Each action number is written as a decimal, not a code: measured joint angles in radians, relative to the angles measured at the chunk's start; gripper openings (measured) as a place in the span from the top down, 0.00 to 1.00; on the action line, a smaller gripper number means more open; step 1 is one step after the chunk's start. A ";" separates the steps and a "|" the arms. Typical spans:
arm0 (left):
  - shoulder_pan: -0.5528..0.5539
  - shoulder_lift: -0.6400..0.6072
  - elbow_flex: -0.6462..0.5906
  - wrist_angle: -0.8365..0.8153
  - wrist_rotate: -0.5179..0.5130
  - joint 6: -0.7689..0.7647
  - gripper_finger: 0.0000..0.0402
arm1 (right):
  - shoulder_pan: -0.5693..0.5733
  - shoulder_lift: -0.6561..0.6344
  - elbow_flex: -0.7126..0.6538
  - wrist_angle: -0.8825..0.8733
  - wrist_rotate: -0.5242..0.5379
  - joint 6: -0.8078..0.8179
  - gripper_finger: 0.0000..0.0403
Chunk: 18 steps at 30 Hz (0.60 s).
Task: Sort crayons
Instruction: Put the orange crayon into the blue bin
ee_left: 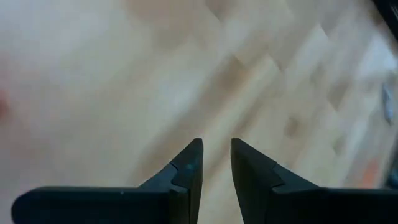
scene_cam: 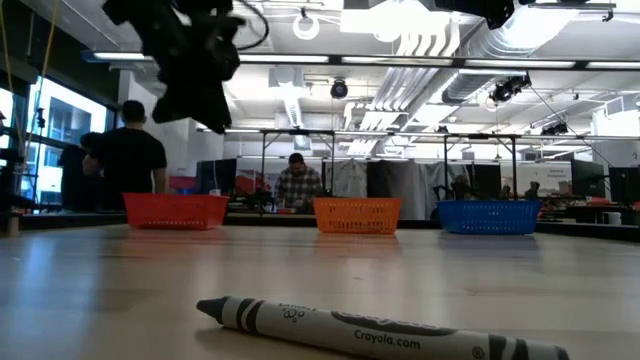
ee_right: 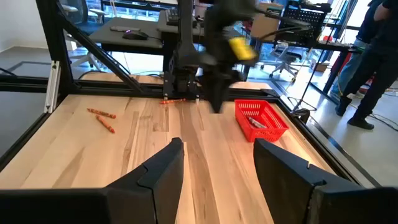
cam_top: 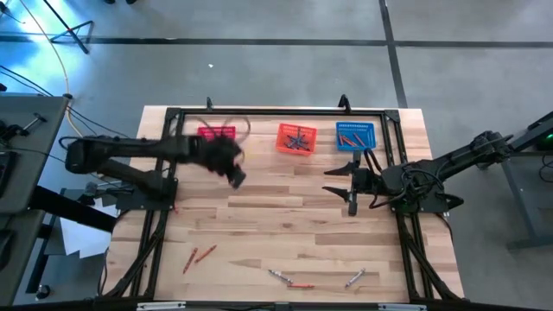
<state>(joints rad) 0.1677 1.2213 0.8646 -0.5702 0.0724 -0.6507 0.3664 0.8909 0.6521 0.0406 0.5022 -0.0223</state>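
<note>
Loose crayons lie flat on the wooden table near its front edge: two red-orange ones [cam_top: 199, 257] at the left, a grey and an orange one [cam_top: 289, 281] in the middle, and a grey one [cam_top: 354, 277] to the right. One grey crayon [scene_cam: 380, 330] lies close in the low view. My left gripper [cam_top: 237, 179] hangs above the table just in front of the red basket [cam_top: 216, 136]; its fingers [ee_left: 186, 165] stand a narrow gap apart with nothing between them. My right gripper [cam_top: 343, 188] is partly open and empty in front of the blue basket [cam_top: 355, 136], pointing toward the table's left.
Three mesh baskets stand in a row at the far edge: red, orange [cam_top: 295, 138] and blue, each with crayons inside. A dark frame [cam_top: 173, 117] runs round the table. People [scene_cam: 130, 150] stand in the room beyond. Bare wood [cam_top: 285, 216] lies between the arms.
</note>
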 joint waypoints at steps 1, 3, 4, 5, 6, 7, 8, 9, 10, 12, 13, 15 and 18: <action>-0.053 0.001 0.000 -0.006 -0.013 -0.044 0.83 | 0.000 0.000 0.000 0.000 0.000 0.000 0.53; -0.152 0.012 0.000 -0.014 -0.057 -0.142 0.83 | 0.000 0.000 0.000 -0.001 0.000 -0.001 0.53; -0.198 0.023 0.000 -0.021 -0.080 -0.196 0.83 | 0.000 0.000 0.000 -0.006 0.000 -0.001 0.53; -0.241 0.032 0.000 -0.041 -0.101 -0.252 0.83 | 0.000 0.000 0.000 -0.010 0.000 -0.001 0.53; -0.280 0.041 0.000 -0.066 -0.119 -0.308 0.83 | 0.000 0.000 0.000 -0.013 0.000 -0.001 0.53; -0.318 0.051 0.000 -0.091 -0.135 -0.366 0.83 | 0.000 0.000 0.000 -0.017 0.000 -0.001 0.53; -0.354 0.064 0.000 -0.122 -0.147 -0.430 0.83 | 0.000 0.000 0.000 -0.023 0.000 -0.002 0.53; -0.386 0.078 0.000 -0.161 -0.157 -0.491 0.83 | 0.000 0.000 0.000 -0.028 0.000 -0.002 0.53; -0.417 0.093 0.000 -0.207 -0.161 -0.558 0.83 | 0.000 0.000 0.000 -0.032 0.000 -0.001 0.53; -0.472 0.125 0.000 -0.276 -0.160 -0.688 0.83 | 0.000 0.000 0.000 -0.043 0.000 -0.001 0.53; -0.497 0.142 0.000 -0.314 -0.159 -0.749 0.83 | 0.000 0.000 0.000 -0.046 0.000 0.000 0.53; -0.537 0.174 -0.001 -0.358 -0.139 -0.847 0.83 | 0.000 0.000 0.000 -0.054 0.000 -0.001 0.53; -0.581 0.211 -0.001 -0.397 -0.086 -0.935 0.83 | 0.000 0.000 0.000 -0.056 0.000 -0.001 0.53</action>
<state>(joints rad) -0.4128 1.4318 0.8639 -0.9673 -0.0136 -1.5852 0.3664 0.8913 0.6521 -0.0153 0.5022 -0.0235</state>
